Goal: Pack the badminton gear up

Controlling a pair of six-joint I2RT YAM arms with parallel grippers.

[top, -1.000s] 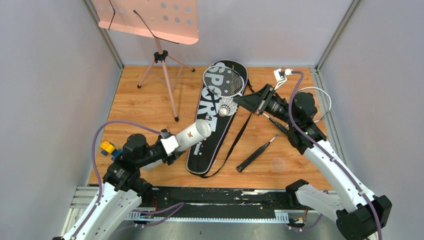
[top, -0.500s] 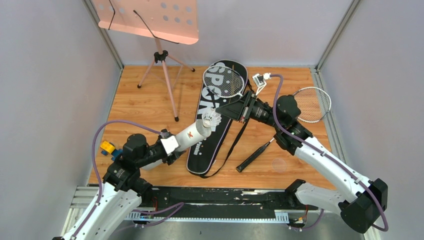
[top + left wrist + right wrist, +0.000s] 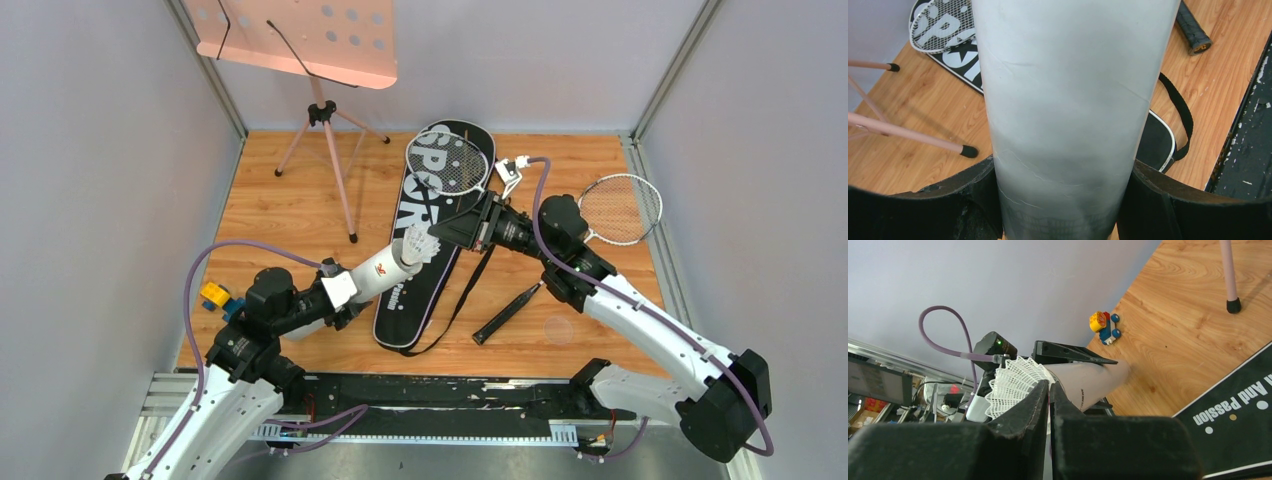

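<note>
Toy in yellow and blue (image 3: 215,297) sits at the left edge of the desk (image 3: 290,215), and farther back stands the pink music stand (image 3: 300,40) on its tripod legs. The left claw (image 3: 345,292) is spread wide around the middle of the white tube (image 3: 385,268) and clamps it between both fingers. The tube is lifted off the desk and slants up and to the right, with its open mouth over the black bag (image 3: 405,310). A shuttlecock (image 3: 420,245) sits at that mouth, feather skirt facing outward. The bag, lettered SPORT, lies lengthwise from near to far in the middle of the desk, and the head of one silver racket (image 3: 448,162) rests on its far end. The right claw (image 3: 438,233), all but closed, pinches the rim of the shuttlecock's skirt between its fingertips. Right of it, the second racket (image 3: 620,208) lies on the bare wood, head close to the right wall and black handle pointing near and left — its shaft passes under the right arm.
</note>
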